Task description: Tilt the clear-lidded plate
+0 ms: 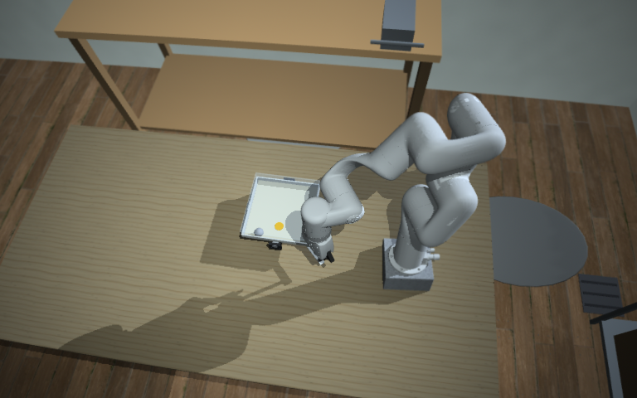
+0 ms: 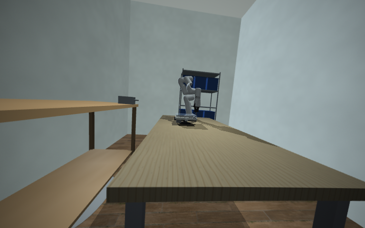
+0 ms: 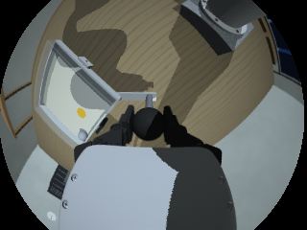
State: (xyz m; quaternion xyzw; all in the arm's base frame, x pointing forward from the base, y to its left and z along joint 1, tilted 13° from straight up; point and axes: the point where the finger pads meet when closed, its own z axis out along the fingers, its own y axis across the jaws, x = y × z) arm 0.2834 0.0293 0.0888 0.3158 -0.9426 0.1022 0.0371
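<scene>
The white plate with a clear lid [image 1: 280, 210] sits on the table in front of the arm's base. The steel ball [image 1: 258, 231] lies in the plate's near left corner. The orange printed spot [image 1: 279, 225] is a short way to the ball's right, and the two are apart. My gripper [image 1: 325, 257] is at the plate's near right corner. In the wrist view the gripper [image 3: 149, 126] is shut on a black handle knob [image 3: 149, 125], which a grey bar joins to the plate [image 3: 73, 96]. The spot [image 3: 81, 113] and the ball [image 3: 83, 134] show there too.
A second black knob [image 1: 274, 245] sticks out from the plate's near edge. The arm's base [image 1: 407, 271] stands to the right of the plate. A wooden bench [image 1: 263, 27] with a grey box [image 1: 398, 23] runs along the back. A blue shelf unit [image 2: 200, 92] stands behind the arm.
</scene>
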